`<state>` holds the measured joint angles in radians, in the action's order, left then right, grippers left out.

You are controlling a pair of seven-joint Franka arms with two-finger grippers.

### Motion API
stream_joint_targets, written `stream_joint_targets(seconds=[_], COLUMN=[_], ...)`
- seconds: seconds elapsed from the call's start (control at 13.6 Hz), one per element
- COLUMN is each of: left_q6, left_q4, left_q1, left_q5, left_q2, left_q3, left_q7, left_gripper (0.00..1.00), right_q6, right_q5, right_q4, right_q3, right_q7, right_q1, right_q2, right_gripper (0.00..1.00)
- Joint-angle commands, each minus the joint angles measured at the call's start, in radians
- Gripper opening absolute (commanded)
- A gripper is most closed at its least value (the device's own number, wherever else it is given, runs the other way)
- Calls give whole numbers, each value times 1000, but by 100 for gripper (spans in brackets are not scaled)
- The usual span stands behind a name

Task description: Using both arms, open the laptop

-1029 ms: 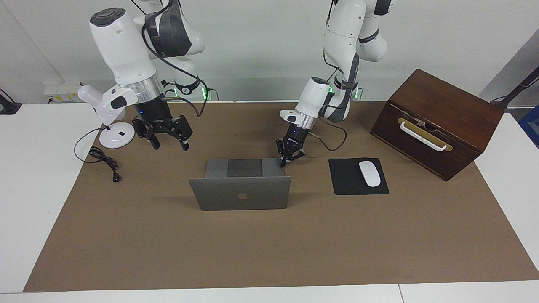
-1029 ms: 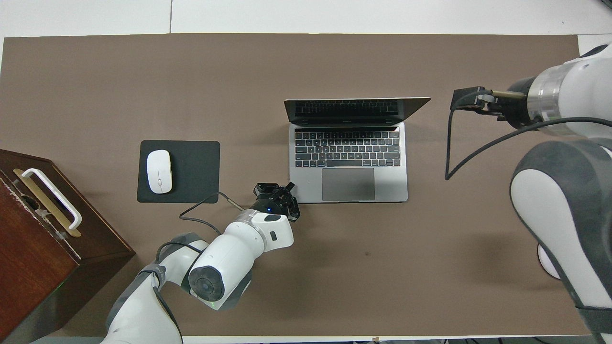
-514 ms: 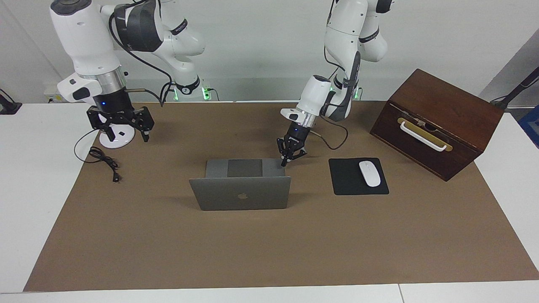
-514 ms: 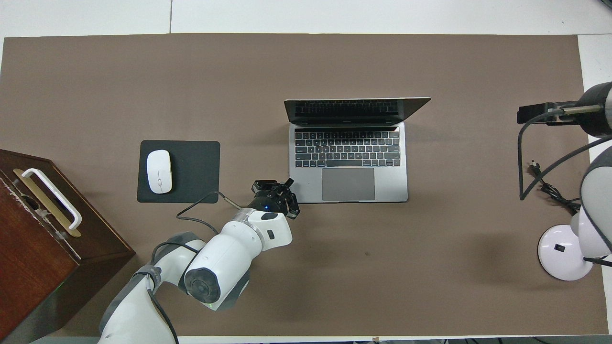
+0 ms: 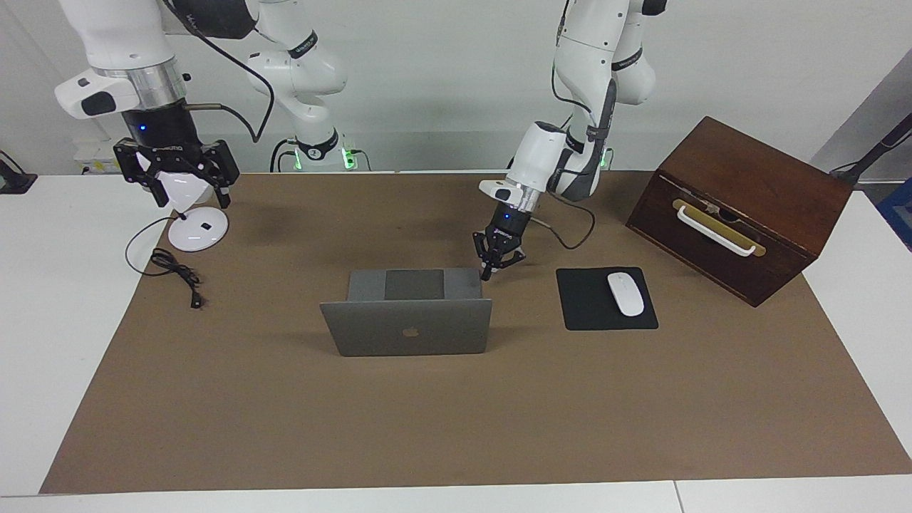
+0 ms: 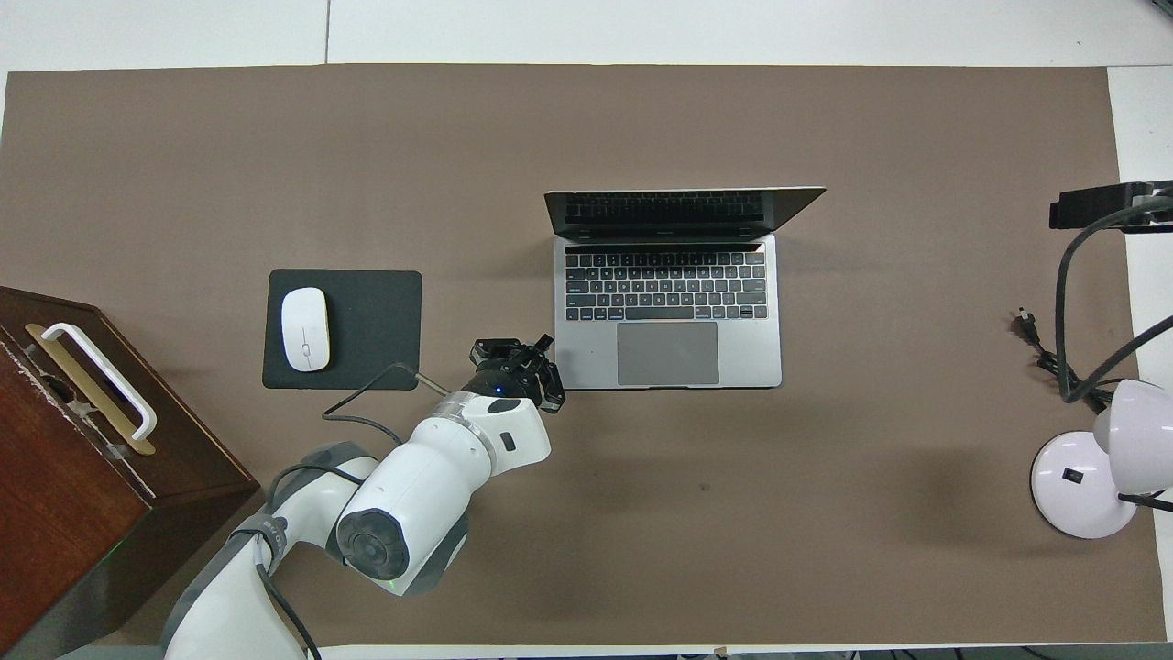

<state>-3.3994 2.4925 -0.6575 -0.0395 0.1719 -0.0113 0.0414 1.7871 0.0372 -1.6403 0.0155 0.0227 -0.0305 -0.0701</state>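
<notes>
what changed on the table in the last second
The right gripper, open, swung away from the laptop to high above the table, beyond the desk lamp. The left gripper, shut, lifted slightly off the laptop's corner. The laptop, open, and the mouse stayed put.

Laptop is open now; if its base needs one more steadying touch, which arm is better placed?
Left, probably. The left gripper, shut, sits beside the laptop base's corner; the right gripper, open, hangs high up beyond the lamp.

The laptop (image 5: 406, 311) is sitting mid-table, the mouse pad (image 5: 605, 308) lying beside it toward the left arm's end, the mouse (image 5: 625, 293) resting on it.
</notes>
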Motion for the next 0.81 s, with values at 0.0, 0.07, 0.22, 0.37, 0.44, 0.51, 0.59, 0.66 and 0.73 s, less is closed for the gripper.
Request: stream_joint_targets(seconds=[0.0, 0.07, 0.22, 0.37, 0.44, 0.51, 0.59, 0.66, 0.73], left_q6=[156, 196, 285, 362, 397, 440, 504, 584, 673], left_q4=[14, 10, 9, 9, 8, 2, -12, -38, -68], left_q1=[33, 39, 51, 70, 81, 85, 91, 116, 127], left_q5=[-5, -5, -5, -5, -5, -5, -5, -3, -3], left_q2=[-113, -138, -190, -231, -250, -271, -291, -317, -345], left_q3=[-4, -4, -3, -3, -3, -3, -1, -3, -3], left_q7=[-1, 0, 0, 0, 0, -1, -3, -1, 0], left_gripper=[0, 0, 0, 0, 0, 0, 0, 0, 0], right_q6=[-66, -80, -124, -140, -146, -158, -167, -166, -166], right_q5=[9, 9, 3, 3, 4, 7, 4, 4, 3], right_q4=[28, 30, 55, 62, 62, 63, 66, 68, 72], right_q3=[-12, -15, -14, -9, -8, -6, -5, -5, -3], right_q7=[-52, -56, -58, -58, -58, -58, -58, -58, -58], right_q1=[-11, -8, -6, -3, 1, 3, 4, 4, 4], right_q2=[1, 1, 7, 10, 10, 9, 10, 10, 12], right_gripper=[100, 100, 100, 100, 100, 100, 100, 100, 100])
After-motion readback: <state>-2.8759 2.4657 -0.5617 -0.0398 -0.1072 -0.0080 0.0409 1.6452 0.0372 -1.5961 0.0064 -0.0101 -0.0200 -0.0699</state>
